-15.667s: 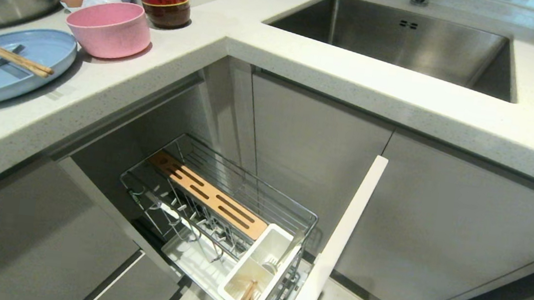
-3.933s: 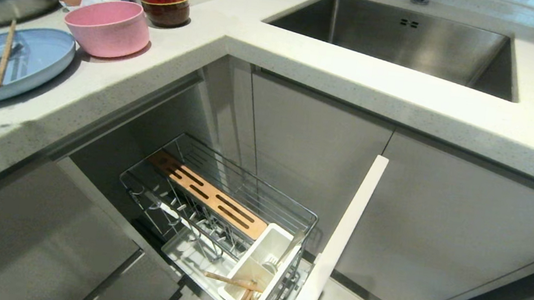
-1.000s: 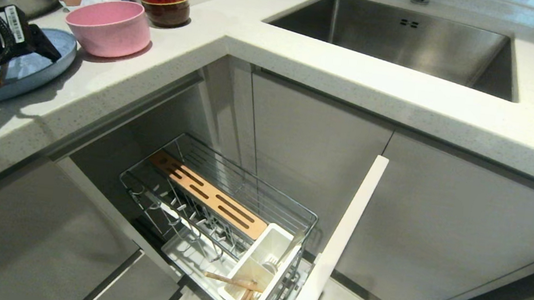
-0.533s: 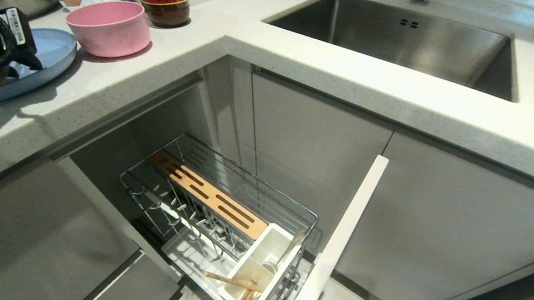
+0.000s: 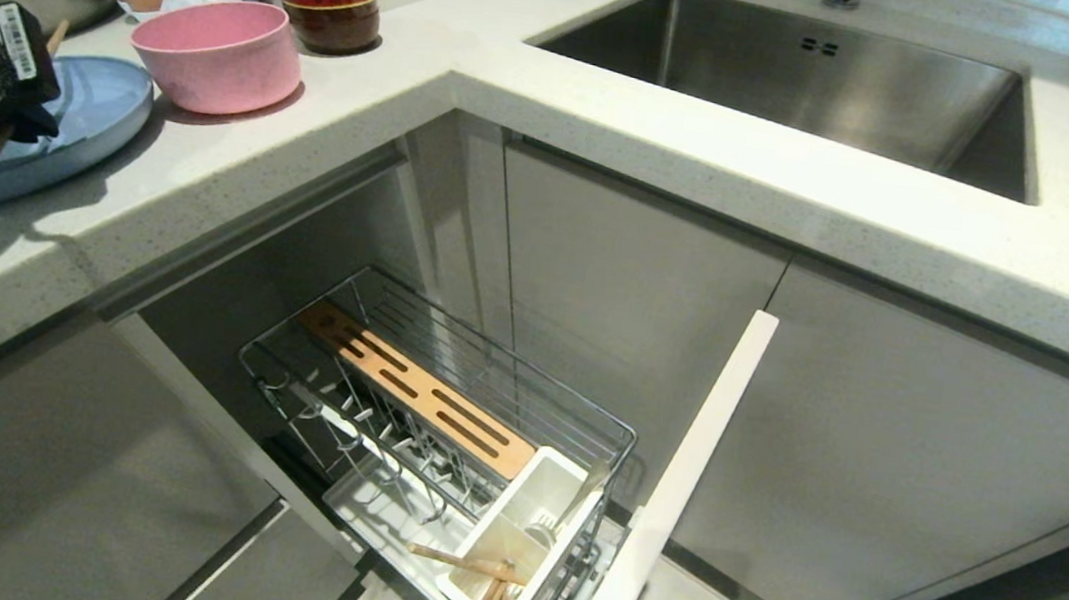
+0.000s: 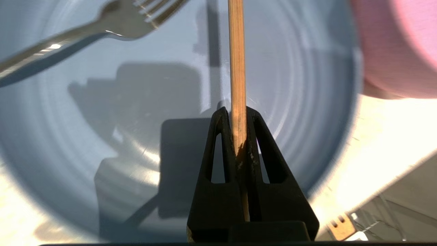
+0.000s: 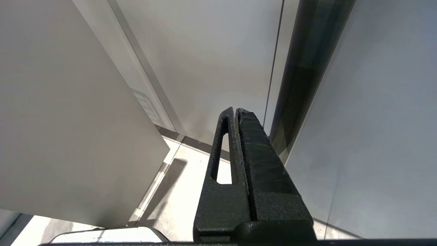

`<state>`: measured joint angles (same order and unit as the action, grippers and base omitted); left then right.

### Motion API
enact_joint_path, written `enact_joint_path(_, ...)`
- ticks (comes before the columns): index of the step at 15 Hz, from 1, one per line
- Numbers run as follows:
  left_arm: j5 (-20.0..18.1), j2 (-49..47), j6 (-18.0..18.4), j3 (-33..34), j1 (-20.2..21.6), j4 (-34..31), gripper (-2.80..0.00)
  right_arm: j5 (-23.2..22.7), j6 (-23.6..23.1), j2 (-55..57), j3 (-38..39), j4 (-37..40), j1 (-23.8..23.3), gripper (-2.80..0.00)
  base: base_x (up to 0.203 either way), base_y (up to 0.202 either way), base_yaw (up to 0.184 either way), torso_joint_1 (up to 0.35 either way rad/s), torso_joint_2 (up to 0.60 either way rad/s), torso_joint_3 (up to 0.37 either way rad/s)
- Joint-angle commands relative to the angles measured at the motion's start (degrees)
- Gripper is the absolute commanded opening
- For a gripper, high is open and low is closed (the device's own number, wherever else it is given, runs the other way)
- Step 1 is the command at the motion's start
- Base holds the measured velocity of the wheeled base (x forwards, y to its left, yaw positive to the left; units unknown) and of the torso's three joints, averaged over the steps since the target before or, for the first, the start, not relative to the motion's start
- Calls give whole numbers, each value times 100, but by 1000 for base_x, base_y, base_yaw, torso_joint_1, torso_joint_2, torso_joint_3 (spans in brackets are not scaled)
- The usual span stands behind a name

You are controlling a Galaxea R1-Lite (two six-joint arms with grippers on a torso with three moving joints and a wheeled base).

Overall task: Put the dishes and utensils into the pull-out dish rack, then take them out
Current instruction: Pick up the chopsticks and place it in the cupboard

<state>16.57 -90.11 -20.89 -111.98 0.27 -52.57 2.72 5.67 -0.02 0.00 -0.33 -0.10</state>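
Loading is only partly done. The left gripper (image 6: 239, 112) is pinching one wooden chopstick (image 6: 236, 61) over the light blue plate (image 5: 81, 128) at the counter's left edge. The fork (image 6: 85, 27) is lying on that plate, with the pink bowl (image 5: 217, 53) just beside it. Other chopsticks (image 5: 489, 597) are sitting in the rack's white utensil cup (image 5: 523, 530). The right gripper (image 7: 237, 111) is hanging closed and empty by the cabinets.

Bright light is falling across a white speckled counter (image 5: 733, 152) holding a steel sink (image 5: 801, 79), above grey cabinet doors (image 5: 880, 450).
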Motion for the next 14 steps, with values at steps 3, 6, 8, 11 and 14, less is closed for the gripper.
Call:
enact_joint_path(3, -23, 993, -29, 1, -251, 49, -280, 1, 4, -24, 0, -2, 8, -280, 0, 0, 0, 0, 0, 0)
enact_joint_path(6, -41, 1645, -241, 11, -1045, 204, -280, 1, 4, -24, 0, -2, 6, -280, 0, 0, 0, 0, 0, 0)
enact_joint_path(8, -42, 1877, -425, 75, -1838, 217, -280, 1, 4, -24, 0, -2, 1, -280, 0, 0, 0, 0, 0, 0)
enact_joint_path(11, -73, 1978, -485, 387, -2616, 233, -280, 1, 4, -24, 0, -2, 1, -280, 0, 0, 0, 0, 0, 0)
enact_joint_path(14, -156, 1908, -483, 704, -3480, 216, -280, 1, 4, -24, 0, -2, 2, -280, 0, 0, 0, 0, 0, 0)
